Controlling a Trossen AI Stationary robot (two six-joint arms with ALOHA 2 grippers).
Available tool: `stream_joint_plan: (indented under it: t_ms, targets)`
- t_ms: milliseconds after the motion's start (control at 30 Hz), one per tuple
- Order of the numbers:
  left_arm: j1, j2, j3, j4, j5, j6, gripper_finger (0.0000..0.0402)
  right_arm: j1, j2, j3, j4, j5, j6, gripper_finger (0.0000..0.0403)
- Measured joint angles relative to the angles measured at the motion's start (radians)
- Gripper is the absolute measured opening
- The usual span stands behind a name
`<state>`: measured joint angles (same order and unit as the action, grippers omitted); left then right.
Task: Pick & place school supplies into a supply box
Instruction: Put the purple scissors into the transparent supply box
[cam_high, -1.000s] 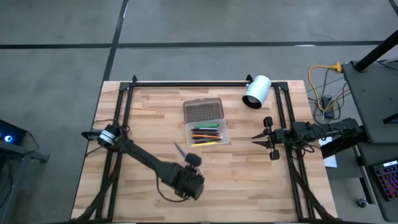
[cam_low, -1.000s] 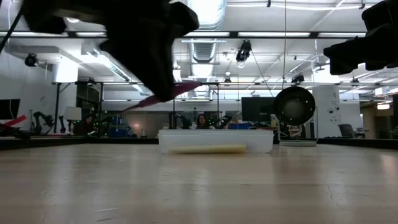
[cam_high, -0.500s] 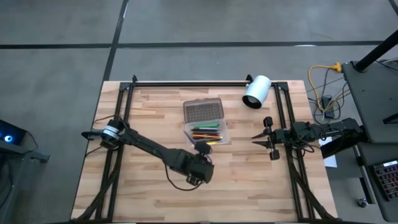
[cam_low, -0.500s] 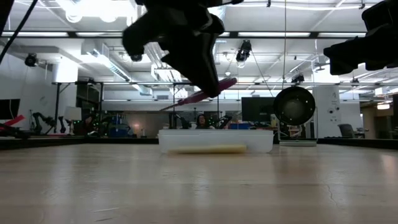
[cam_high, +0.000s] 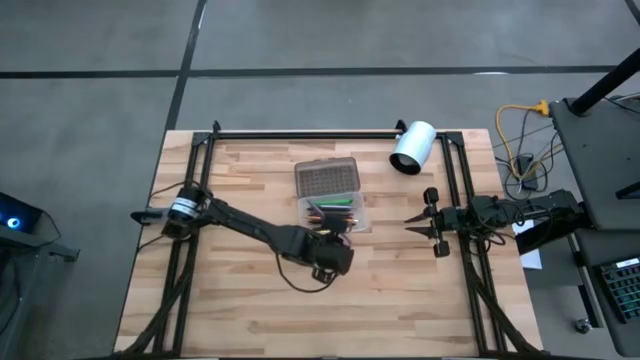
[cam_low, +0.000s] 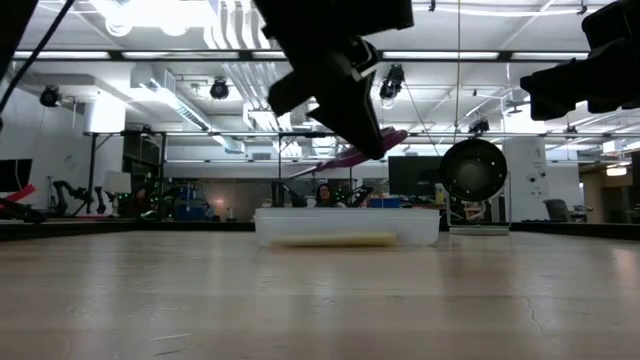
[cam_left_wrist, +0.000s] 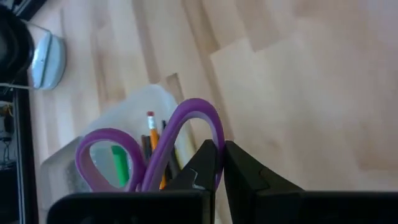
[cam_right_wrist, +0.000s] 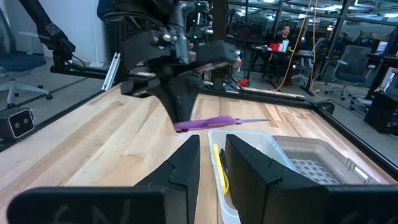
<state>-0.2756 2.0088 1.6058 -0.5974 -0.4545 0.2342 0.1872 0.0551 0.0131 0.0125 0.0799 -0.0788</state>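
My left gripper is shut on small purple-handled scissors at the near edge of the supply box. It also shows in the left wrist view and the low view. The supply box is a clear tray with several pens and pencils inside. Its grey textured lid lies open on the far side. The scissors hang in the air just above the tray's near edge. My right gripper waits open at the table's right edge, level, pointing at the box. My left gripper pinches one purple handle loop of the scissors between its two fingers. The fingers come from above, pointing down. The scissors are lifted clear of the table and lie nearly level, slightly tilted. The blades stick out sideways.
A white cylinder lies on its side at the far right of the table, beyond the box. Black frame rails run along the table's left, right and far edges. Bare wood lies near and to the right of the box.
My left gripper has carried the scissors toward the table's right and far edges. It has gone from the near middle of the table to the near edge of the supply box. The scissors have stayed clear of the table. The gripper has stayed shut.
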Motion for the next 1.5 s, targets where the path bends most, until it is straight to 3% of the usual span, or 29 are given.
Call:
stream_joint_plan:
  t_ms: [333,433,700,833,1067,1500]
  targets:
    - [0.048,0.004,0.0,0.103,-0.087,-0.021,0.0,0.0,0.0,0.0,0.0,0.0,0.0,0.0068]
    - [0.048,0.004,0.0,0.127,-0.151,-0.064,0.0,0.0,0.0,0.0,0.0,0.0,0.0,0.0068]
    - [0.059,0.004,0.0,0.144,-0.159,-0.216,0.0,0.0,0.0,0.0,0.0,0.0,0.0,0.0068]
    - [0.07,0.004,-0.001,0.181,-0.215,-0.28,0.0,0.0,0.0,0.0,0.0,0.0,0.0,0.0068]
    - [0.085,0.004,-0.001,0.194,-0.22,-0.392,0.0,0.0,0.0,0.0,0.0,0.0,0.0,0.0068]
    - [0.087,0.023,-0.001,0.19,-0.175,-0.454,0.0,0.0,0.0,0.0,0.0,0.0,0.0,0.0068]
